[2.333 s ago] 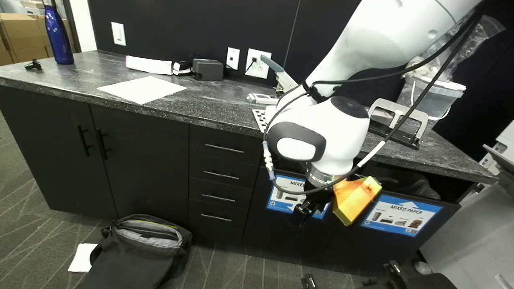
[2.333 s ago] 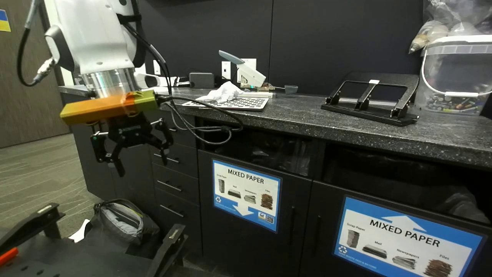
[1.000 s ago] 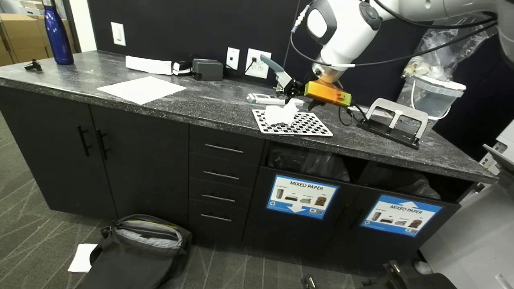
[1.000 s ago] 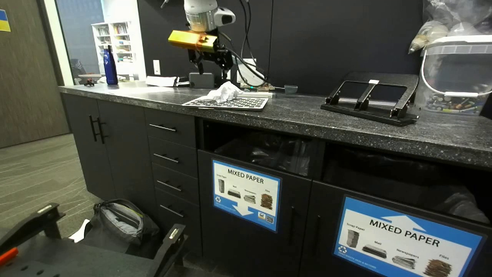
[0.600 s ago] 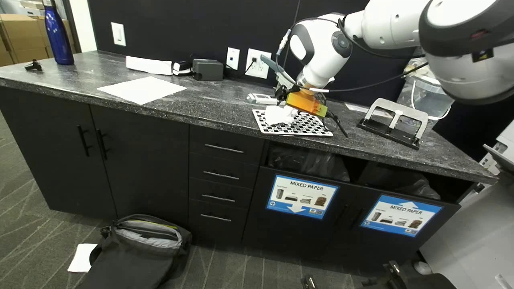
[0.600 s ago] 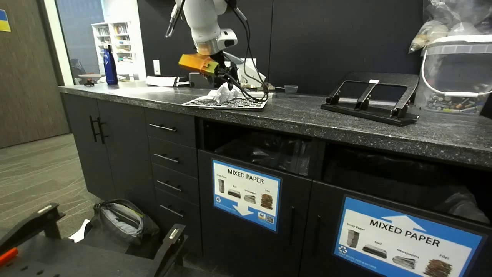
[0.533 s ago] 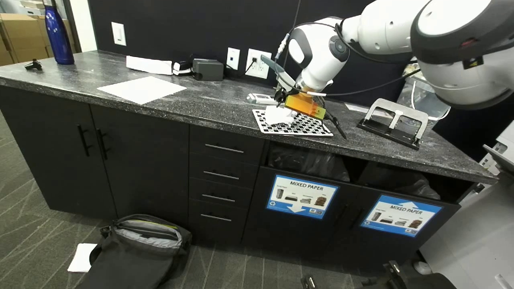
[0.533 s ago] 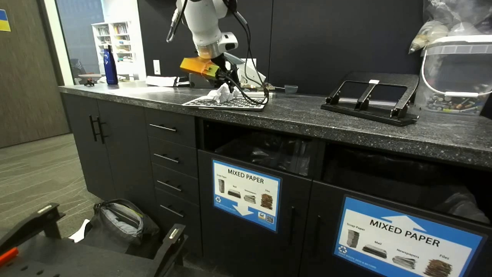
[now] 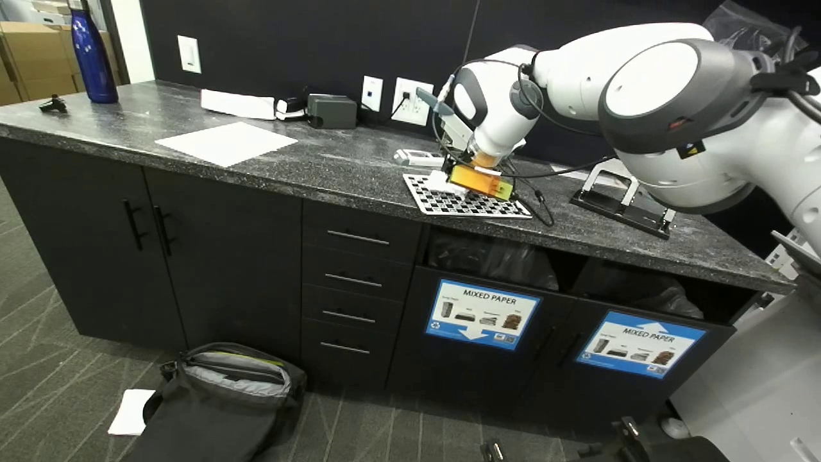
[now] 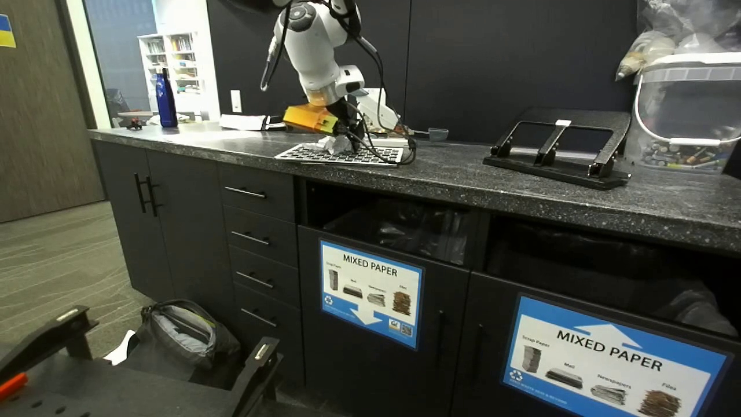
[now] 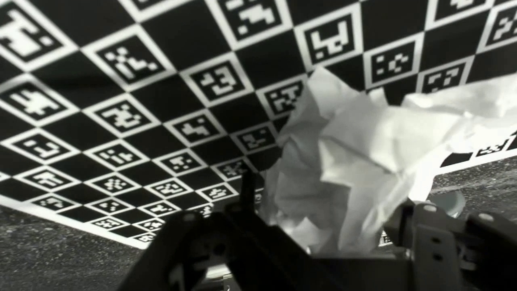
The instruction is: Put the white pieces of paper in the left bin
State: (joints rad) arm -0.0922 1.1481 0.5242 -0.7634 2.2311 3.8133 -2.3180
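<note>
White crumpled paper (image 11: 347, 161) lies on the patterned board (image 11: 161, 101) — the hand (image 11: 326, 198) straddles it, fingers (image 11: 248, 194) parted wide.

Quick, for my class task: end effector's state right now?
End effector: jaws apart with crumpled white paper between them; whether it is gripped cannot be told.

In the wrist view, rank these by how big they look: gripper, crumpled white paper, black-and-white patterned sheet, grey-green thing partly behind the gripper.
1. Patterned sheet
2. Crumpled white paper and gripper, unranked: both run out of frame, and nearness to the lens enlarges the gripper
3. Grey-green thing
</note>
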